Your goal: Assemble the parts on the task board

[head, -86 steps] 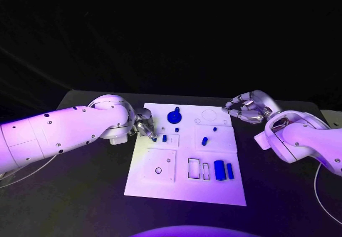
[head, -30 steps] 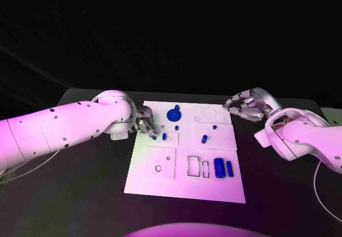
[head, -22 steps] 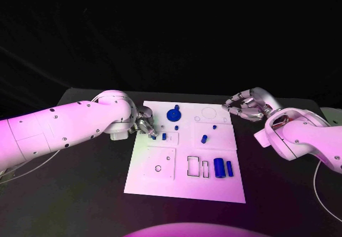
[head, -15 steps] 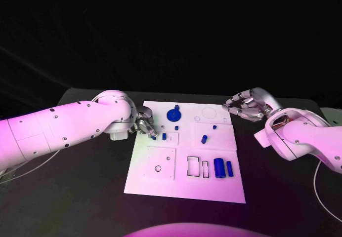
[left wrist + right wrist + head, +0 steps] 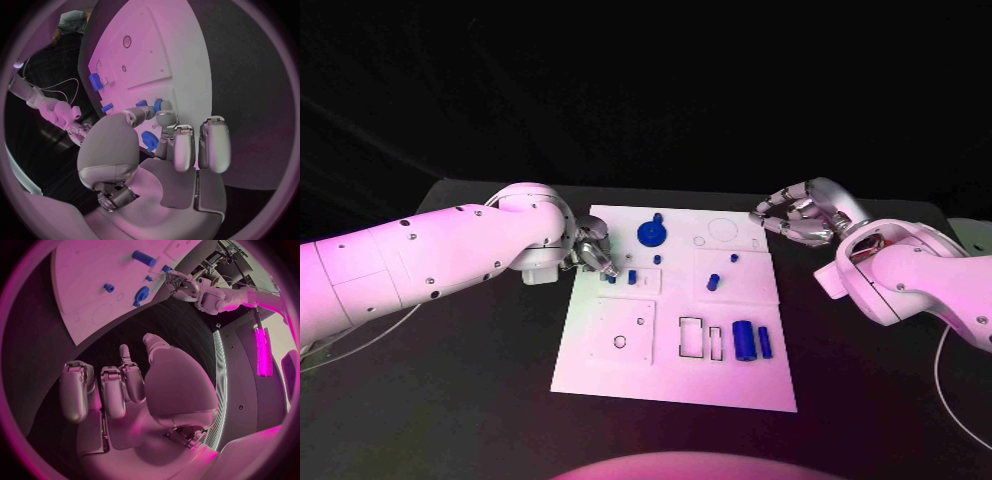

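The white task board (image 5: 625, 375) lies mid-table. My left hand (image 5: 596, 255) hovers low at its left edge, and nothing sits pinched between its thumb and fingers (image 5: 166, 121). Two small blue parts (image 5: 632, 276) stand just beside those fingertips. My right hand (image 5: 798, 218) hangs off the board's far right corner, fingers (image 5: 112, 390) curled in on nothing. On the board are a round blue piece (image 5: 652, 235), a blue peg (image 5: 714, 284), a thick blue cylinder (image 5: 744, 342) and a slim blue bar (image 5: 764, 344).
Rectangular recesses (image 5: 691, 338) lie left of the cylinder, a circular outline (image 5: 723, 232) sits at the far right, and a small ring hole (image 5: 619, 343) is in the near-left panel. Black table (image 5: 473, 400) surrounds the board.
The left hand has barely shifted at the board's left edge, staying over the same small blue parts. The right hand has kept still.
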